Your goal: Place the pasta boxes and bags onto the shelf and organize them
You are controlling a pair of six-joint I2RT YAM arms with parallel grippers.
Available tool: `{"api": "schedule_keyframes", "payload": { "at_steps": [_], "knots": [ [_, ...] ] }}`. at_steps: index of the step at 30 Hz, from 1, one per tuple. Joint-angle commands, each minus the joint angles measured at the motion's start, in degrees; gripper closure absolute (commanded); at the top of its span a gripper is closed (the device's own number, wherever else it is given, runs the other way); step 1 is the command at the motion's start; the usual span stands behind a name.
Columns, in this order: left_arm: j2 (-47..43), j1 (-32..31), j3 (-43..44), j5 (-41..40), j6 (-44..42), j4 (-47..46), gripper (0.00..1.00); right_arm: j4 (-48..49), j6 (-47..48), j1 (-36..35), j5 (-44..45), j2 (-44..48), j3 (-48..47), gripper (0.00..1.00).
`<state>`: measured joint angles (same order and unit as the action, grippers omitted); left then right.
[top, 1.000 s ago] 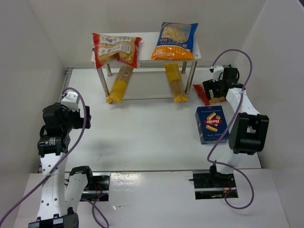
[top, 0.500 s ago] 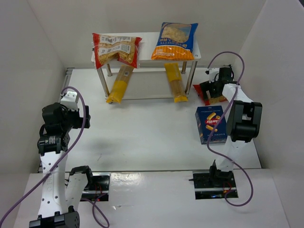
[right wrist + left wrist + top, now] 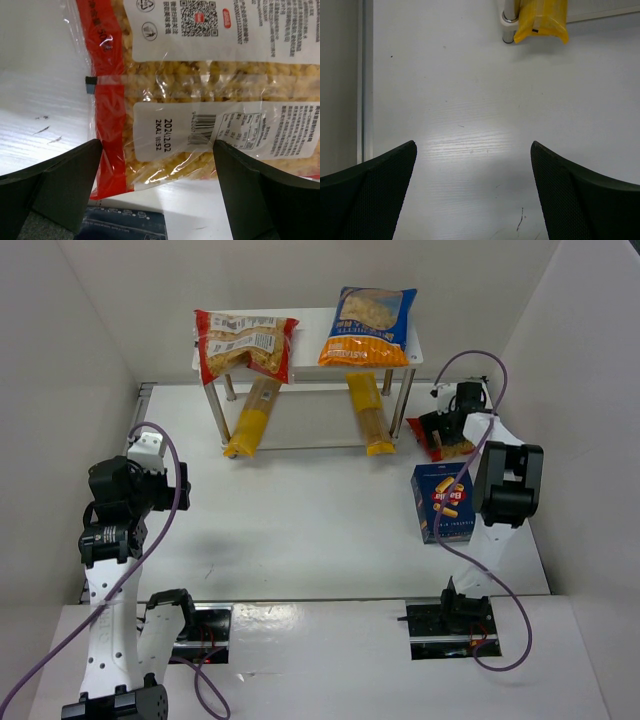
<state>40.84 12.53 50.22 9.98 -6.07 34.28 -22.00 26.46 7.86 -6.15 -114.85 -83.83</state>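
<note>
The shelf (image 3: 308, 324) stands at the back, with a larger red bag (image 3: 245, 344) and a blue-and-orange bag (image 3: 370, 326) on its white top. Two long yellow bags (image 3: 251, 418) (image 3: 368, 413) lie on its lower level; one end shows in the left wrist view (image 3: 541, 19). The dark-blue pasta box (image 3: 444, 502) lies flat at the right. The small red-edged clear bag (image 3: 436, 438) (image 3: 200, 95) lies behind the box. My right gripper (image 3: 444, 427) (image 3: 157, 165) is open just above that bag, jaws wide on either side. My left gripper (image 3: 152, 485) (image 3: 472, 170) is open and empty over bare table.
White walls close in the table on the left, back and right. A metal rail (image 3: 365, 75) runs along the table's left edge. The box's corner (image 3: 125, 225) shows just below the small bag in the right wrist view.
My right arm has folded further and its gripper has come down closer over the small red-edged bag. The left arm and all the packages have not moved.
</note>
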Motion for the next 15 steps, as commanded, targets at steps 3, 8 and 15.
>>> {"api": "schedule_keyframes", "payload": {
  "at_steps": [3, 8, 15],
  "knots": [
    [-0.15, 0.38, 0.23, 1.18, -0.88, -1.15, 0.0, 1.78, -0.35, -0.91, 3.43, -2.57, -3.36, 0.02],
    [-0.15, 0.91, 0.23, 1.18, -0.88, -1.15, 0.0, -1.46, -0.35, -1.53, 3.43, -5.12, -5.46, 0.26],
    [-0.15, 0.91, 0.23, 1.18, -0.88, -1.15, 0.0, -2.79, -0.35, -1.53, 2.81, -6.62, -5.46, 0.68]
  ]
}}
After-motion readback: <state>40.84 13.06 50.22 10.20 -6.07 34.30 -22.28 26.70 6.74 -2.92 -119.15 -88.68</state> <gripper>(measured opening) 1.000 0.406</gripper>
